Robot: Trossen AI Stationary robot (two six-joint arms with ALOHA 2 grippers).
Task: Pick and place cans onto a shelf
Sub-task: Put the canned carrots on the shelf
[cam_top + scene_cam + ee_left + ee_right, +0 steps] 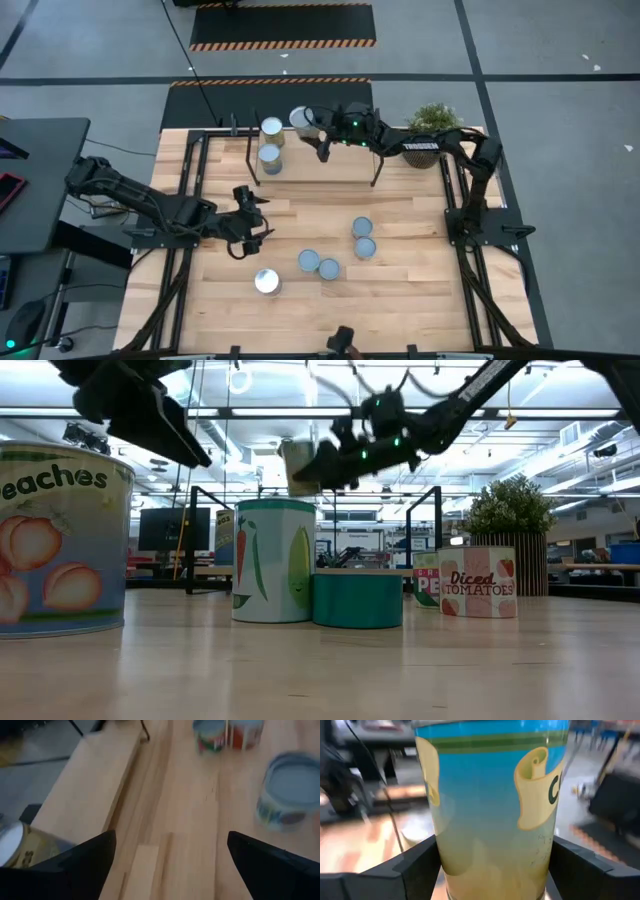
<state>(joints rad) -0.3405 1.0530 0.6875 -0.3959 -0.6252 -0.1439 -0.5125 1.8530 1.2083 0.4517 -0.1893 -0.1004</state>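
Note:
My right gripper [306, 122] is shut on a can with a blue and yellowish label [490, 805], held in the air over the far side of the shelf [320, 172], right of two cans [271, 128] [270, 158] standing at the shelf's left end. Several more cans stand upright on the tabletop, among them a pair [363, 238], another pair [318, 265] and a single one [266, 282]. My left gripper [258, 216] hovers open above the table, left of these cans and near of the shelf, with only bare wood between its fingers [90, 865]. My right gripper pinches the can's round side wall [445, 870] between its two fingers [415, 867], one on each side. The fingers come nearly level from the table's right. The can stands upright in the hold, lifted clear of shelf and table [300, 465].
A potted green plant [433, 120] stands at the far right corner beside the shelf. Black frame rails [190, 180] run along the table's left and right sides. Bare wood lies between the shelf and the loose cans.

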